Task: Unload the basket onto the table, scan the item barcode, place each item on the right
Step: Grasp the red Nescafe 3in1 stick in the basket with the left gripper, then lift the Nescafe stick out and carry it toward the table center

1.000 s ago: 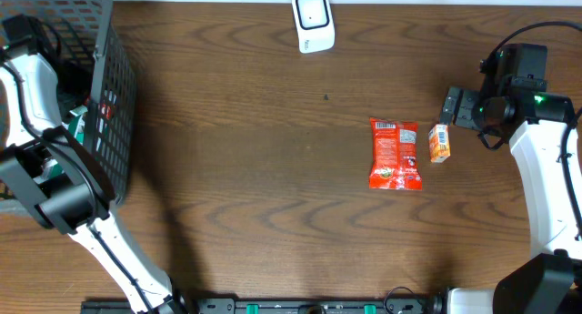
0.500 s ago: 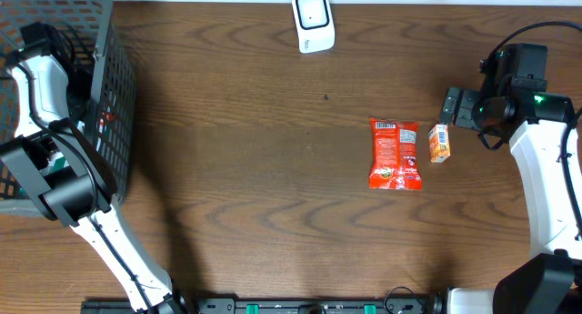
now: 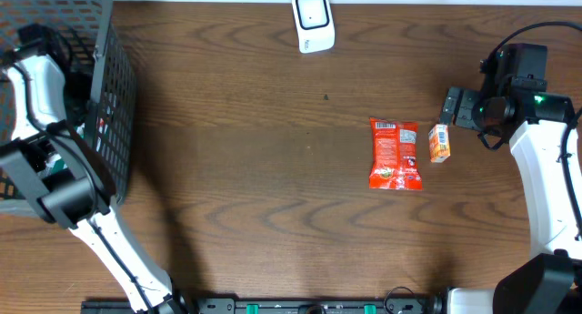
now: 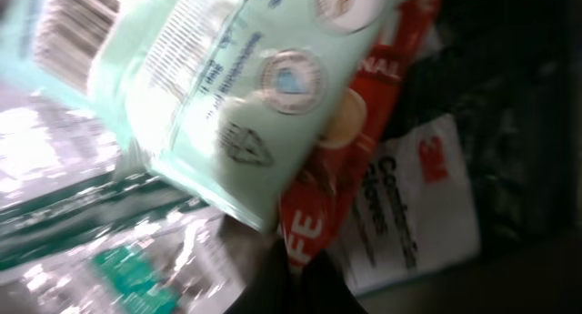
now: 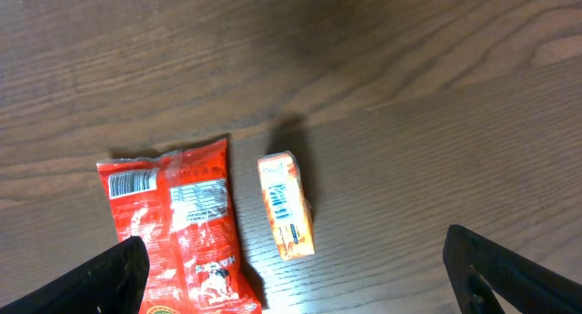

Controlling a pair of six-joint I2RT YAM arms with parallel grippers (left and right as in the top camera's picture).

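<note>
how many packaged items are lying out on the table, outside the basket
2. A red bag lies right of centre, and a small orange box sits just to its right, not touching it. More items lie in the basket, mostly hidden.

**Left arm** (image 3: 35,91): white moulded link shells joined by black cylindrical joint housings. **Right arm** (image 3: 546,177): the same white links and black joints. A small green indicator light (image 3: 538,100) sits on its wrist housing, and a thin black cable (image 3: 527,27) arcs from its upper end. **Right gripper** (image 3: 452,106): black, blocky body. Its fingers (image 5: 100,282) are dark, matte and tapering.
</note>
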